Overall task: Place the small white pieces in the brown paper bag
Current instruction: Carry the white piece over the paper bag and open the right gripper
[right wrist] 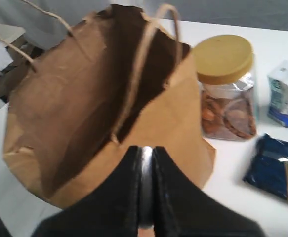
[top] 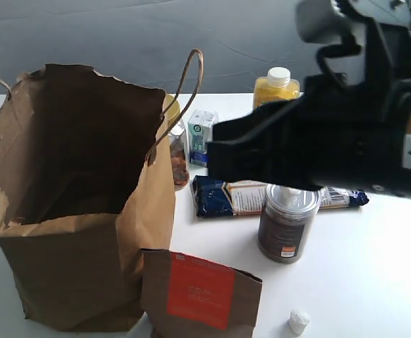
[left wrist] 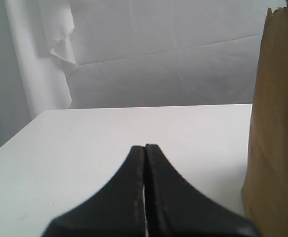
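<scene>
The brown paper bag [top: 64, 274] stood open, its torn rim ragged, and one loop handle [top: 191, 77] arched over the mouth. The right gripper [right wrist: 144, 149] hung above the bag's outer wall, just short of the mouth and close to that handle. Its fingers were drawn narrow with a pale sliver between them; whether that was a piece could not be told.

One small white piece [top: 298, 322] lay on the white table [top: 374, 282], well apart from the bag, past the small brown pouch [top: 201, 292] that stood just in front of the bag's lower corner. Bare table lay all around the piece. A dark can [top: 287, 224] and a blue packet [top: 223, 196] sat farther from the bag, with a strip of open table between them and its wall. A yellow-lidded jar [right wrist: 224, 59] crowded close against the bag's side.

The left gripper [left wrist: 144, 147], fingers pressed together on nothing, hung well above the table near the bag's other wall. Open table ran away from the bag to the far edge.
</scene>
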`<state>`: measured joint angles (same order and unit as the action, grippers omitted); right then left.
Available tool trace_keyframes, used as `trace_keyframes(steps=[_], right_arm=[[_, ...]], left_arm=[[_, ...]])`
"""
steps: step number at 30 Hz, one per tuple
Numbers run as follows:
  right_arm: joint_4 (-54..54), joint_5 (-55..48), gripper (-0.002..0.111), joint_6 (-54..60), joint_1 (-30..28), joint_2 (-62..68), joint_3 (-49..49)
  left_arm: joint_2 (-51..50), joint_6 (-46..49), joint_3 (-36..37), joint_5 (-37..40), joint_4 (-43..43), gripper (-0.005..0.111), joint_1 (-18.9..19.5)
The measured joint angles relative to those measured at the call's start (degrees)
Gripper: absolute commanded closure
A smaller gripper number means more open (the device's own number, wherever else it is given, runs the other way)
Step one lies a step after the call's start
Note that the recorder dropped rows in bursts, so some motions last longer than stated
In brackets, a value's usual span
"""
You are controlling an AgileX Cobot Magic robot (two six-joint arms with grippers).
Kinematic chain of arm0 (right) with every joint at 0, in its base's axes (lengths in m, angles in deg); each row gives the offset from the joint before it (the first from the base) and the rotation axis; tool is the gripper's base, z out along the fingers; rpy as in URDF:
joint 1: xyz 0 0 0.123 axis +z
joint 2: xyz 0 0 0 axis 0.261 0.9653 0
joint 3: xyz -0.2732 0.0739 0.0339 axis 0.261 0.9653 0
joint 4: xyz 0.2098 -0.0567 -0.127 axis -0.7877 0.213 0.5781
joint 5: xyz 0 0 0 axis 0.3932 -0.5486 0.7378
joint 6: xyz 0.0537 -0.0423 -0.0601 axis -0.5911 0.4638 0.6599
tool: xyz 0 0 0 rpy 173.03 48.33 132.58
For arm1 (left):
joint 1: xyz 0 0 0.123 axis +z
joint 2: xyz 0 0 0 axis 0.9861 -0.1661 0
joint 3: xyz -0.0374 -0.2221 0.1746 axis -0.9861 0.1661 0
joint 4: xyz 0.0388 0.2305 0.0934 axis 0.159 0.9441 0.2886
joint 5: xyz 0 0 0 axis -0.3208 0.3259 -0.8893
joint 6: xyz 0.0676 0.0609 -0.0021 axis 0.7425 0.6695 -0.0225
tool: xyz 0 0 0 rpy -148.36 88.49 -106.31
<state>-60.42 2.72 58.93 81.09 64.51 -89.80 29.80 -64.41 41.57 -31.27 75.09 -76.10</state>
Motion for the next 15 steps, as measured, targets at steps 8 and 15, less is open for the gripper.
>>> trace_keyframes(steps=[8,15], right_arm=[[0.21,0.23,0.108,1.92,5.93,10.64,-12.07],[0.34,0.27,0.108,2.38,6.59,20.09,-21.02]], left_arm=[[0.0,0.0,0.0,0.0,0.0,0.107,0.0],[0.0,0.0,0.0,0.0,0.0,0.107,0.0]])
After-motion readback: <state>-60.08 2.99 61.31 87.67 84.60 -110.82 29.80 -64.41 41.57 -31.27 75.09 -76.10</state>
